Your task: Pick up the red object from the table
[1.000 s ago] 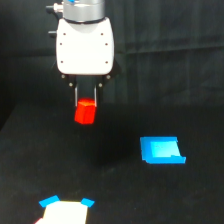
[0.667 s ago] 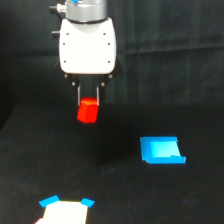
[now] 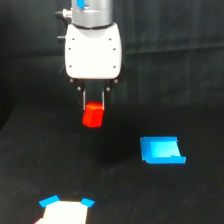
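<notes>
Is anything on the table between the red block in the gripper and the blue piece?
No. In the exterior view, the stretch of table between the red block, held in the gripper, and the blue piece is bare.

The fingers [image 3: 93, 101] grip the red object [image 3: 92, 116] above the table [image 3: 30, 165], blue piece [image 3: 161, 150] apart.

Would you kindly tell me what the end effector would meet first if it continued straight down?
Probably only bare table: the end effector grips the red object, nothing visible directly beneath, though depth is unclear.
</notes>
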Motion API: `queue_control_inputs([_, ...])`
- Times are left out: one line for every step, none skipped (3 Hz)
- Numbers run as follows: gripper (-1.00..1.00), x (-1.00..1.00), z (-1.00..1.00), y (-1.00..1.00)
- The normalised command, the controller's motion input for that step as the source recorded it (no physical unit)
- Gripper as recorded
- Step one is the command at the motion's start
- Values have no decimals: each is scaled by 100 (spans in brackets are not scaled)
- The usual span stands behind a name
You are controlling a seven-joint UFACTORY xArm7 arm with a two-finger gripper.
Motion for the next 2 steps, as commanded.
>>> queue_control_inputs([-100,-14,24,100])
queue_control_inputs([-90,10,-63,-33])
